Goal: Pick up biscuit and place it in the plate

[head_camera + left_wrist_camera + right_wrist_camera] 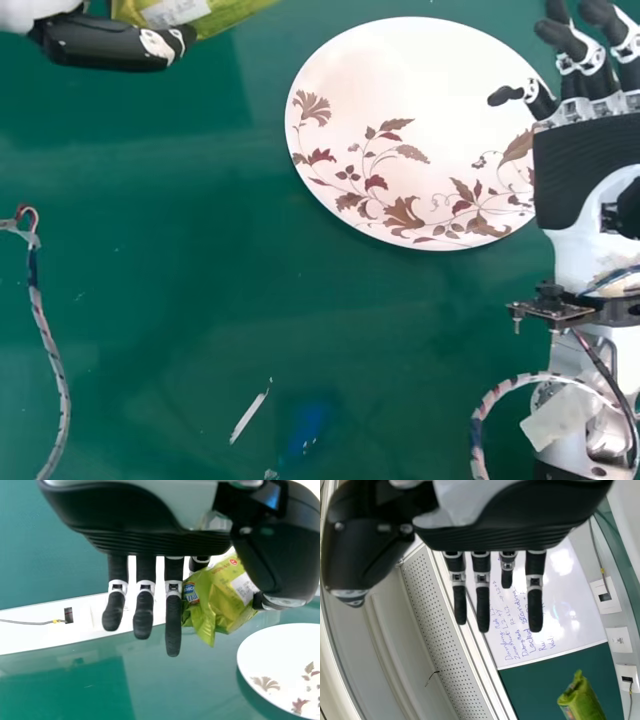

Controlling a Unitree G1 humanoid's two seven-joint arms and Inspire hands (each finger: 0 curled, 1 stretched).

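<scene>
biscuit packet (220,605) (printed label (244,587)) pinched in left fingers (110,45); right fingers (562,38) extended, empty.

Here in the right wrist view is the right hand (575,170), its dark fingers (535,610) extended straight and spaced apart, the thumb (350,555) standing off to one side, nothing in its grasp. Well apart from those fingertips, there's the green biscuit packet (582,702), partly in sight against a dark green surface (545,690). Behind the fingers, a whiteboard (565,605) carries handwritten lines and bright glare; beside it runs a perforated panel (437,625), and over there, wall sockets (619,640), two with cables.
</scene>
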